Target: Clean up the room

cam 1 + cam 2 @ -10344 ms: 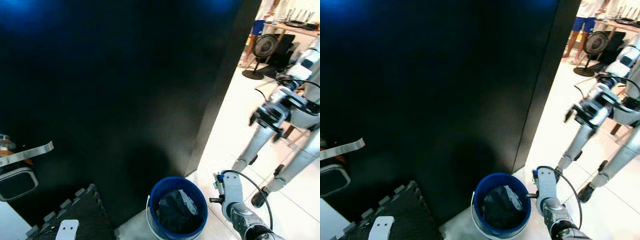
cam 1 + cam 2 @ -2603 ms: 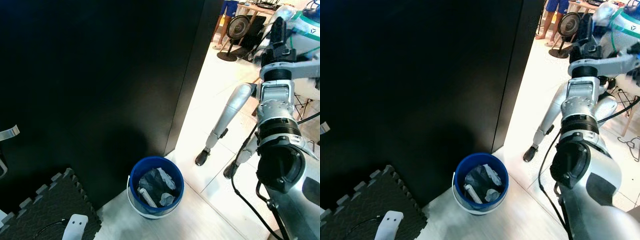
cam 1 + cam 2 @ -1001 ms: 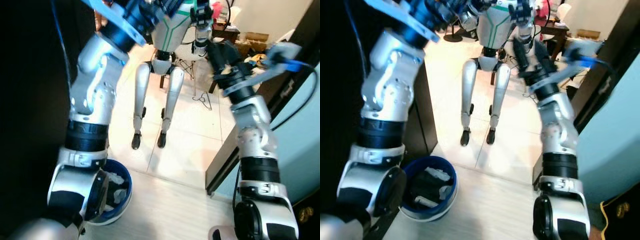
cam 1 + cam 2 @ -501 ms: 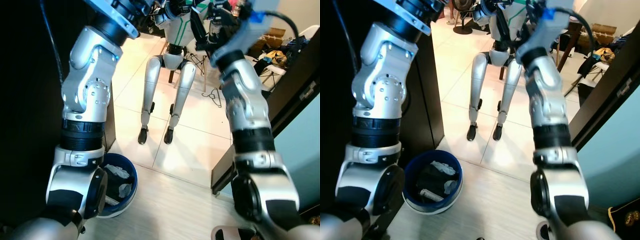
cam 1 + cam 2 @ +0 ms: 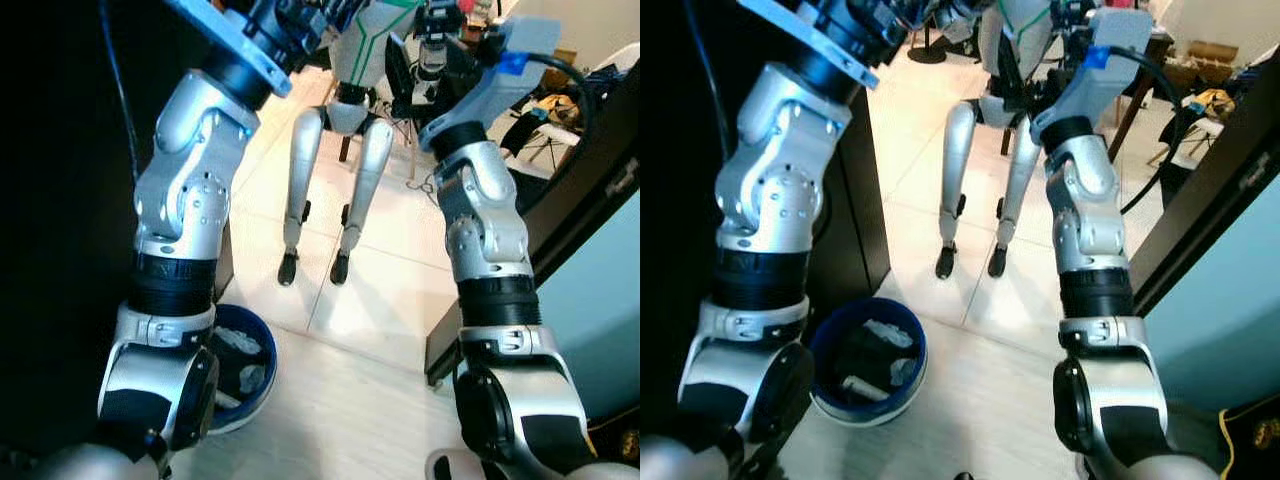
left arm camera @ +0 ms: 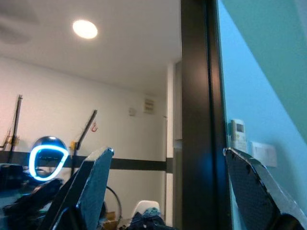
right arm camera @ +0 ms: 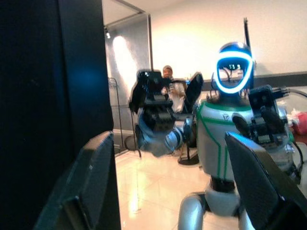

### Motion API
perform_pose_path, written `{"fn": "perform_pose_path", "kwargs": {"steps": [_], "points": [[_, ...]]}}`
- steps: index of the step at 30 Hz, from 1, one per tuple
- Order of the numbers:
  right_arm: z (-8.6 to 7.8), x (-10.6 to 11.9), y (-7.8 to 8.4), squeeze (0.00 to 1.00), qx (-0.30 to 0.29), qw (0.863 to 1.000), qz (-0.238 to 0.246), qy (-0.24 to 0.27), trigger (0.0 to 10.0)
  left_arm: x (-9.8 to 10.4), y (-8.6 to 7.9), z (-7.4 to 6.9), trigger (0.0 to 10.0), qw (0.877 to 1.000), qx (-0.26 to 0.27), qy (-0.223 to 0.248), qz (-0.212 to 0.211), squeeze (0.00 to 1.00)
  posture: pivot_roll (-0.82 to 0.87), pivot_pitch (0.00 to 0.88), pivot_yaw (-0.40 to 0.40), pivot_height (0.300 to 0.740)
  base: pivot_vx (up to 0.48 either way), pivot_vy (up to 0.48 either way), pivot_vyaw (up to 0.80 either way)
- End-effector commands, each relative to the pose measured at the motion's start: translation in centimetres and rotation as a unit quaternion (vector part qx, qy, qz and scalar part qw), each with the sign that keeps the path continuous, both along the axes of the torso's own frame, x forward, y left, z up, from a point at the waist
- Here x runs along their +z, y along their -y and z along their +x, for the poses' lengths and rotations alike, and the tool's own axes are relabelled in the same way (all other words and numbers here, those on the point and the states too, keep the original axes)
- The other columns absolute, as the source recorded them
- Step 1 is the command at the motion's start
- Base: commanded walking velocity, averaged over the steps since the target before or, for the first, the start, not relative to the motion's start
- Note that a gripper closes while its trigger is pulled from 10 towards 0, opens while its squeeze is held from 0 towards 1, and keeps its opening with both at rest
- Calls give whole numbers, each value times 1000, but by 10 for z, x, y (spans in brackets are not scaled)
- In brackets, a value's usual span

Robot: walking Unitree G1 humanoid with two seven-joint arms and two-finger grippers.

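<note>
A blue bin (image 5: 868,360) with a black liner and white scraps stands on the pale floor at the lower left, by the black wall. Both my silver arms are raised high in front of me, the left arm (image 5: 190,190) over the bin and the right arm (image 5: 480,210) right of centre. In the left wrist view my left gripper (image 6: 168,152) is open, with nothing between its fingers. My right gripper (image 7: 169,139) is open and empty too, aimed at a silver humanoid robot (image 7: 230,129) standing ahead.
The other robot's legs (image 5: 340,170) stand on the tiled floor a short way past the bin. A black wall (image 5: 60,200) closes the left, a dark door frame (image 5: 590,190) and teal wall (image 5: 600,330) the right. A person (image 7: 168,72) is far behind.
My view has turned right from the black wall toward the tiled room. Both arms have come up in front of me. White scraps still lie in the bin, as before.
</note>
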State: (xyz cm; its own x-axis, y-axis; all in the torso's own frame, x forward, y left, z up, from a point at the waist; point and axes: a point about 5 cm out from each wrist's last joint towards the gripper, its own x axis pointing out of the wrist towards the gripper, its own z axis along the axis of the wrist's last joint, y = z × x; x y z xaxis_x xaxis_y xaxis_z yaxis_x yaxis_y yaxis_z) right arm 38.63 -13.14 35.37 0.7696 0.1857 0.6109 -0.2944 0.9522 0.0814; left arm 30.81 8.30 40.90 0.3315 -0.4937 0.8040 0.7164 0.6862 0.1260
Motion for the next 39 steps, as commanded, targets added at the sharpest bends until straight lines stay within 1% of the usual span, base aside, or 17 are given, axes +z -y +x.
{"fn": "perform_pose_path", "kwargs": {"steps": [1, 2, 8, 10, 13, 17, 20, 22, 23, 24, 25, 27, 32, 34, 36, 38, 39], "points": [[4, 0, 5, 0, -8, 1000, 4, 4, 10000, 0, 6, -5, 10000, 1000, -13, 8, 11, 0, 101, 91, -99, 740, 0, 0, 0], [13, 0, 7, 0, -14, 1000, 6, -10, 10000, -1, 6, -6, 10000, 1000, -19, 8, 13, 0, 99, 87, -92, 740, 0, 0, 0], [12, 3, 9, 0, -7, 1000, 21, 1, 10000, -5, 3, -9, 10000, 1000, -23, 6, 17, 0, 98, 99, -94, 740, 0, 0, 0], [3, 0, 9, 0, 0, 999, 28, 15, 10000, -7, 0, -9, 10000, 1000, -21, 0, 15, 0, 86, 110, -89, 740, 0, 0, 0], [-56, 1, 2, 0, 39, 995, 61, 72, 10000, -16, -10, -4, 10000, 1000, -4, -23, 14, 0, 81, 115, -81, 740, 0, 0, 0], [-64, 4, 1, 0, 45, 994, 63, 79, 10000, -18, -11, -3, 10000, 1000, -3, -25, 15, 0, 82, 113, -82, 740, 0, 0, 0], [-46, 10, -5, 0, 50, 994, 51, 84, 10000, -18, -7, 0, 10000, 1000, -2, -25, 16, 0, 105, 99, -87, 740, 0, 0, 0], [-28, 10, -6, 0, 46, 995, 41, 75, 10000, -18, -5, 1, 10000, 1000, -2, -25, 17, 0, 111, 98, -89, 740, 0, 0, 0], [-8, 8, -6, 0, 41, 997, 34, 61, 10000, -18, -4, 2, 10000, 1000, -2, -25, 17, 0, 120, 93, -91, 740, 0, 0, 0], [-8, 8, -6, 0, 41, 997, 34, 61, 10000, -18, -4, 2, 10000, 1000, -2, -25, 17, 0, 120, 93, -91, 740, 0, 0, 0], [9, 3, -3, 0, 28, 999, 25, 31, 10000, -18, -5, 1, 10000, 1000, 0, -24, 17, 0, 121, 80, -89, 740, 0, 0, 0], [23, -5, 0, 0, 7, 1000, 10, -14, 10000, -17, -8, 0, 10000, 1000, 2, -24, 16, 0, 119, 78, -88, 740, 0, 0, 0], [21, -1, 3, 0, 12, 1000, 20, -9, 10000, -15, -10, -3, 10000, 1000, 5, -21, 17, 0, 124, 72, -89, 740, 0, 0, 0], [-15, 15, 7, 0, 25, 996, 53, 62, 10000, -11, -15, -8, 10000, 1000, 9, -17, 13, 0, 126, 108, -96, 740, 0, 0, 0], [-15, 15, 7, 0, 25, 996, 53, 62, 10000, -11, -15, -8, 10000, 1000, 9, -17, 13, 0, 126, 108, -96, 740, 0, 0, 0], [-52, 19, 7, 0, 39, 992, 74, 91, 10000, -10, -18, -9, 10000, 1000, 12, -17, 16, 0, 131, 103, -98, 740, 0, 0, 0], [-52, 19, 7, 0, 39, 992, 74, 91, 10000, -10, -18, -9, 10000, 1000, 12, -17, 16, 0, 131, 103, -98, 740, 0, 0, 0]]}}
